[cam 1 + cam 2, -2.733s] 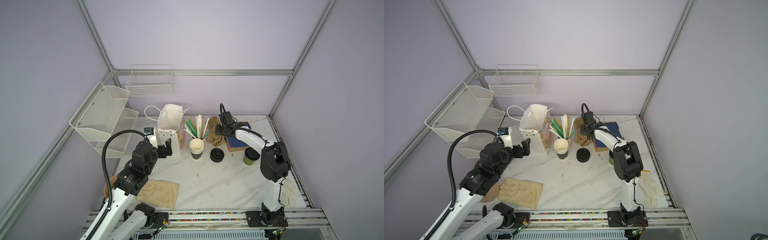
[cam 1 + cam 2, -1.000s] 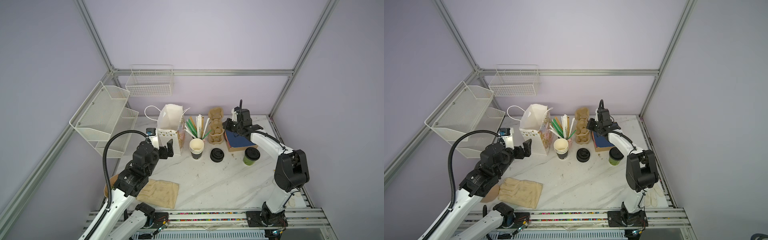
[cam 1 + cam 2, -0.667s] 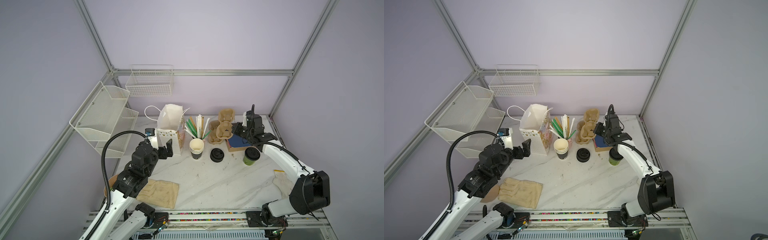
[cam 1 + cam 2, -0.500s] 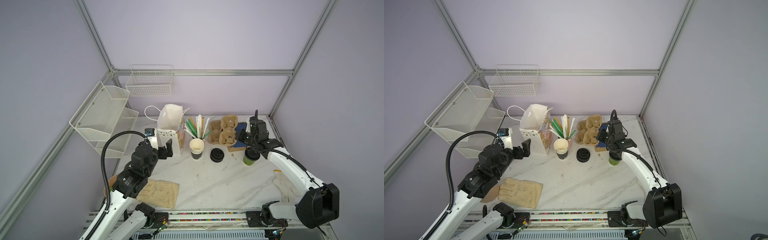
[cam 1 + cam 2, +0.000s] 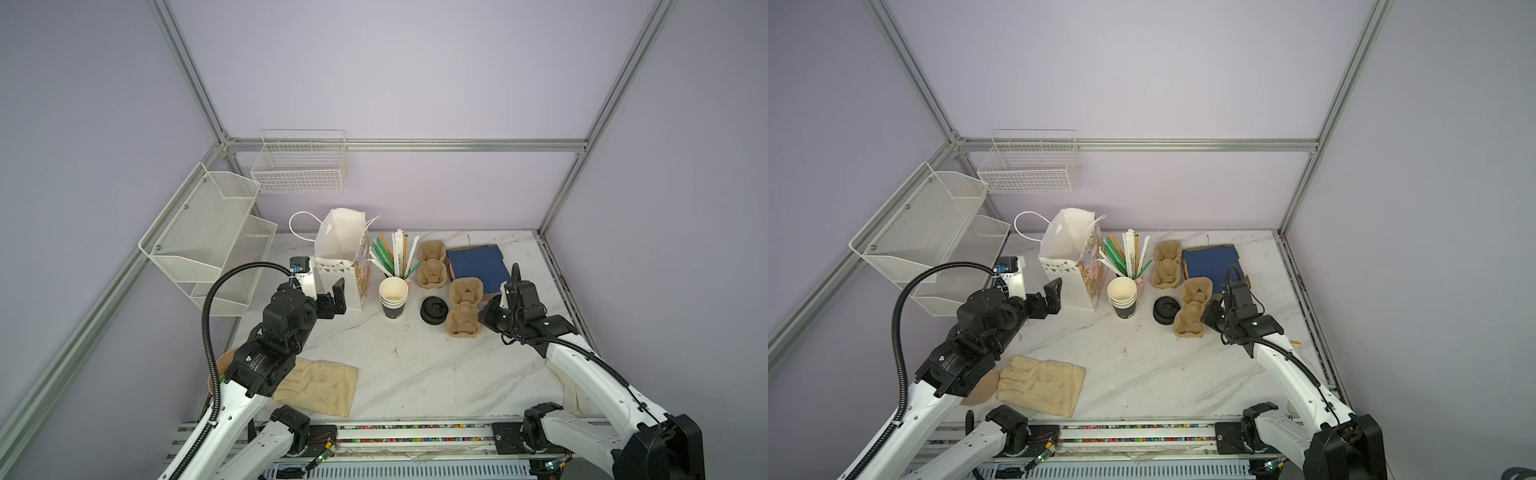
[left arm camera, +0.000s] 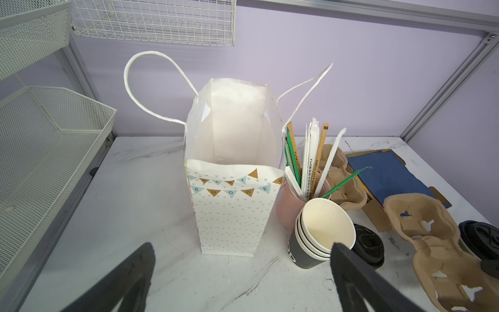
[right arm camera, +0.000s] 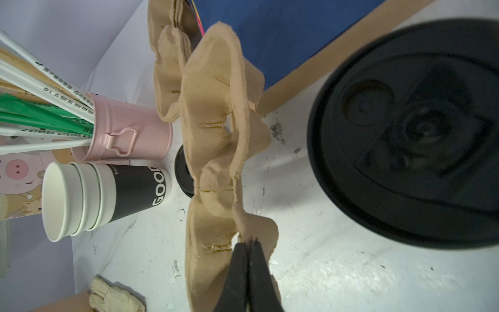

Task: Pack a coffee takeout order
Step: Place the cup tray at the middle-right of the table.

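White marble tabletop (image 5: 415,374), lilac walls (image 5: 415,83), aluminium frame (image 5: 407,145)

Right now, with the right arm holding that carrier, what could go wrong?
1. The right gripper pinches the pulp carrier only at its thin rim: it may sag, tear or slip.
2. The lidded cup and the stack of black lids sit close on either side: a swing could knock them.
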Controlling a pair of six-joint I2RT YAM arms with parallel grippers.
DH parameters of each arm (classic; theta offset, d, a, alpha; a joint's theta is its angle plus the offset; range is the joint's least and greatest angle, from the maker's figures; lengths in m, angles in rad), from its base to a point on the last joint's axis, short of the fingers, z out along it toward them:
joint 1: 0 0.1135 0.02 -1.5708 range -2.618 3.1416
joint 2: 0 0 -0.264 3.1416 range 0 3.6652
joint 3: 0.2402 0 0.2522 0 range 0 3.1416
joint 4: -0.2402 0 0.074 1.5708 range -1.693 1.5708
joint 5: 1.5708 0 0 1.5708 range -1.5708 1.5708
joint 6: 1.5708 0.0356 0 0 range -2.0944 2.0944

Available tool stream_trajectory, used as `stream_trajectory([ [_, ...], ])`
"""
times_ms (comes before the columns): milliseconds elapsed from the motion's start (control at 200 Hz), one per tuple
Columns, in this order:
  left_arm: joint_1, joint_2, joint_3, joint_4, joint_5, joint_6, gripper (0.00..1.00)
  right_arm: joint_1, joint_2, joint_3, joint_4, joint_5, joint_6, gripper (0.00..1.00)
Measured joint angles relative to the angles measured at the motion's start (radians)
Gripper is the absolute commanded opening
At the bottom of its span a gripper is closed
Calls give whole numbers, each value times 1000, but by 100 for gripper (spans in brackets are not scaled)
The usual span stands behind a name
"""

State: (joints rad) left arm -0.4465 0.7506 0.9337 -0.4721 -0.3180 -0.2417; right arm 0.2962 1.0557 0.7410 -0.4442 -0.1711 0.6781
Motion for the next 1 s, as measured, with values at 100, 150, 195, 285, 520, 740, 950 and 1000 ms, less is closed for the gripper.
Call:
stream_trajectory([
  [100, 0, 0, 0, 0, 0, 0, 100, 0, -9, -10, -6, 11, 11, 0],
  [150, 0, 0, 0, 0, 0, 0, 100, 0, -14, -25, -1, 11, 15, 0],
  [195, 0, 0, 0, 0, 0, 0, 100, 0, -16, -46, 7, 8, 19, 0],
  [285, 0, 1, 0, 0, 0, 0, 100, 0, -14, -84, 4, 5, 26, 0],
  [520, 0, 5, 0, 0, 0, 0, 100, 0, -84, -109, -34, 27, 24, 0],
  [740, 0, 8, 0, 0, 0, 0, 100, 0, -72, -174, -37, 26, 16, 0],
  [950, 0, 11, 0, 0, 0, 0, 100, 0, -50, -190, -39, 34, 8, 7],
  [1000, 0, 11, 0, 0, 0, 0, 100, 0, -50, -190, -40, 42, 9, 8],
])
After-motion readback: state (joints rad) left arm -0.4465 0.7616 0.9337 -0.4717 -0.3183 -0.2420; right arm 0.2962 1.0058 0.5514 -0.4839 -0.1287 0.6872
